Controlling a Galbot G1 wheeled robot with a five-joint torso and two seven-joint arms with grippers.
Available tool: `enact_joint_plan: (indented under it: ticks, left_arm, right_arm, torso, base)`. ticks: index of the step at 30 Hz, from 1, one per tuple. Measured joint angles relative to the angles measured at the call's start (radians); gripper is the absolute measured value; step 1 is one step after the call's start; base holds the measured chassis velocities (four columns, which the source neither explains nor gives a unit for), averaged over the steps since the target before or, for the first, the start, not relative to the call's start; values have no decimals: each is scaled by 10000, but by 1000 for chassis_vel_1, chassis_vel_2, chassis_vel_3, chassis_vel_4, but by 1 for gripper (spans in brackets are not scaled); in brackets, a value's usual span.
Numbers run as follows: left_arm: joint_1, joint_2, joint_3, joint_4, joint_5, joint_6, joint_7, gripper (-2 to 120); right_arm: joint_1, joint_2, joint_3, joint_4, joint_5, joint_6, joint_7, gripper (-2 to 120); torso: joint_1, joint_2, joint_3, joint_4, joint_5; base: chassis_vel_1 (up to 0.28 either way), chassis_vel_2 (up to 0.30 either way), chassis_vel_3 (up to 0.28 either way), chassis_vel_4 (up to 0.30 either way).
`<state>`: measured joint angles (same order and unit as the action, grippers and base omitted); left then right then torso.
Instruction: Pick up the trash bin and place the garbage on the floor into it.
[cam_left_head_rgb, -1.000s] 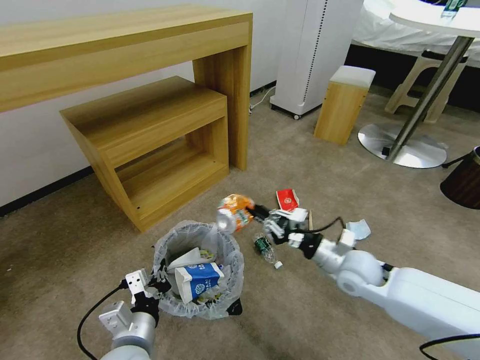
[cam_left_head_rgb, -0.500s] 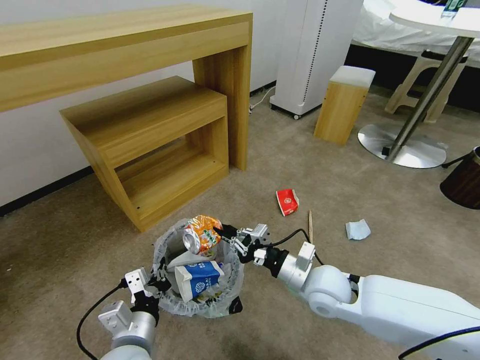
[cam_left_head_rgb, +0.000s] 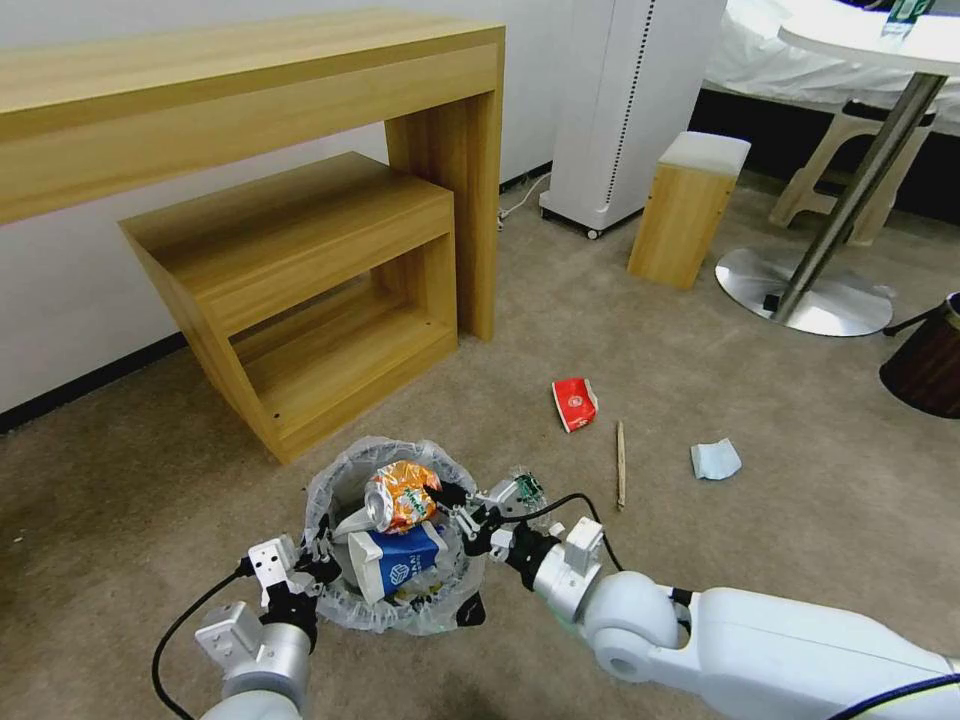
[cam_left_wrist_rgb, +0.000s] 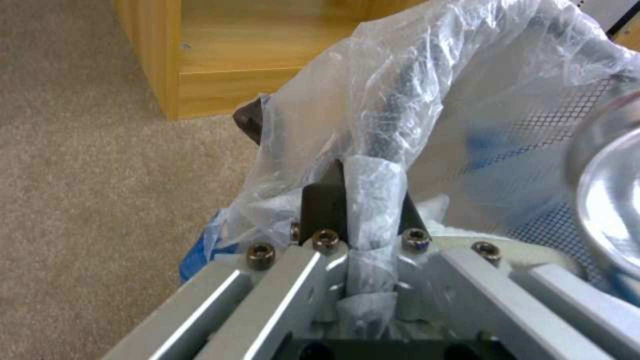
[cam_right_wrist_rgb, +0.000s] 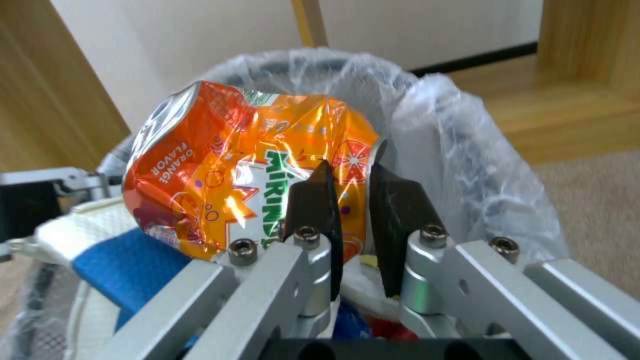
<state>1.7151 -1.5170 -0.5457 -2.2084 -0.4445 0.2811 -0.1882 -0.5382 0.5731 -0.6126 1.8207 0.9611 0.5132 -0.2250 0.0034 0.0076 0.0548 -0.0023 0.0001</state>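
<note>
Both arms (cam_left_head_rgb: 300, 560) low at trash bin (cam_left_head_rgb: 345, 478)

Both grippers' fingers (cam_left_wrist_rgb: 323, 205) (cam_right_wrist_rgb: 313, 200) clamped, arms extended forward.

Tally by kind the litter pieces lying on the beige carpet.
Red wrapper: 1
Wooden stick: 1
Pale blue mask: 1
Green-label bottle: 1
Total: 4
Uncounted: the orange can, pinched by the right gripper at the trash bin mouth; the left gripper clamps its rim.
</note>
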Motion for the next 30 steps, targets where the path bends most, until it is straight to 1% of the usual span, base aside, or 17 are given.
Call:
enact_joint_plan:
  ticks: [1, 3, 5, 8, 13, 15, 17, 18, 19, 20, 22, 23, 24, 25, 26, 28, 30]
  left_arm:
    - [0, 0, 0, 0, 0, 0, 0, 1]
    - [26, -34, 14, -45, 30, 0, 23, 1]
    - [37, -47, 13, -64, 48, 0, 28, 1]
    - [60, -68, 0, -95, 83, 0, 33, 1]
    - [73, -86, -1, -121, 92, 0, 47, 1]
    - [55, -100, -12, -124, 98, 0, 48, 1]
    - [46, -111, -13, -124, 99, 0, 47, 1]
    - [38, -118, -14, -124, 100, 0, 48, 1]
    - [30, -125, -15, -124, 101, -3, 49, 1]
    - [30, -125, -15, -124, 101, -3, 49, 1]
    - [18, -143, -13, -119, 107, -12, 55, 1]
    - [16, -158, -8, -115, 114, -17, 58, 1]
    - [16, -158, -8, -115, 114, -17, 58, 1]
    - [13, -168, -6, -115, 118, -18, 60, 1]
    - [9, -174, -6, -115, 119, -22, 63, 1]
    - [6, -179, -7, -115, 120, -23, 65, 1]
    - [5, -180, -17, -116, 120, -25, 66, 1]
  right_arm:
    - [0, 0, 0, 0, 0, 0, 0, 10]
    - [366, 224, -545, 100, -85, -347, 474, 10]
    - [448, 299, -710, 141, -137, -458, 650, 10]
    - [678, 480, -1228, 323, -276, -823, 1251, 10]
    - [961, 685, -1790, 533, -342, -1093, 1862, 10]
    - [1270, 871, -2291, 796, -303, -1331, 2387, 21]
    - [1338, 905, -2395, 870, -272, -1382, 2514, 24]
    - [1403, 935, -2493, 941, -235, -1423, 2623, 28]
    - [1477, 967, -2597, 1008, -203, -1473, 2732, 36]
    - [1477, 967, -2597, 1008, -203, -1473, 2732, 36]
    - [1595, 1032, -2797, 1065, -179, -1541, 2910, 43]
    - [1662, 1093, -2972, 1072, -180, -1578, 3078, 51]
    - [1662, 1093, -2972, 1072, -180, -1578, 3078, 51]
    - [1670, 1135, -3066, 1077, -182, -1605, 3221, 54]
    - [1660, 1179, -3145, 1093, -183, -1639, 3372, 61]
    - [1611, 1214, -3173, 1116, -183, -1689, 3537, 64]
    - [1443, 1266, -3199, 1160, -183, -1758, 3781, 75]
  torso:
    - [0, 0, 0, 0, 0]
    - [0, 0, 0, -1, -4]
    - [0, 0, 0, -1, -2]
    - [0, 0, 0, -2, -3]
    - [0, 0, 0, -3, -3]
    - [0, 0, 0, -2, -2]
    - [0, 0, -1, -1, -3]
    - [0, 0, -1, -1, -4]
    - [0, 0, -1, -2, -3]
    - [0, 0, -1, -2, -3]
    - [-1, 0, -1, -2, -4]
    - [-1, 0, -1, -2, -3]
    - [-1, 0, -1, -2, -3]
    - [-1, 0, -1, -1, -4]
    - [-2, 0, -1, -2, -3]
    - [-2, 0, -1, -2, -3]
    - [-2, 0, -1, -2, -3]
  base:
    - [0, 0, 0, 0]
    - [0, 0, 0, 0]
    - [0, 0, 0, 0]
    - [0, 0, 0, 0]
    - [0, 0, 0, 0]
    - [0, 0, 0, 0]
    - [0, 0, 0, 0]
    - [0, 0, 0, 0]
    - [0, 0, 0, 0]
    - [0, 0, 0, 0]
    - [0, 0, 0, 0]
    - [0, 0, 0, 0]
    - [0, 0, 0, 0]
    - [0, 0, 0, 0]
    - [0, 0, 0, 0]
    - [0, 0, 0, 0]
    - [0, 0, 0, 0]
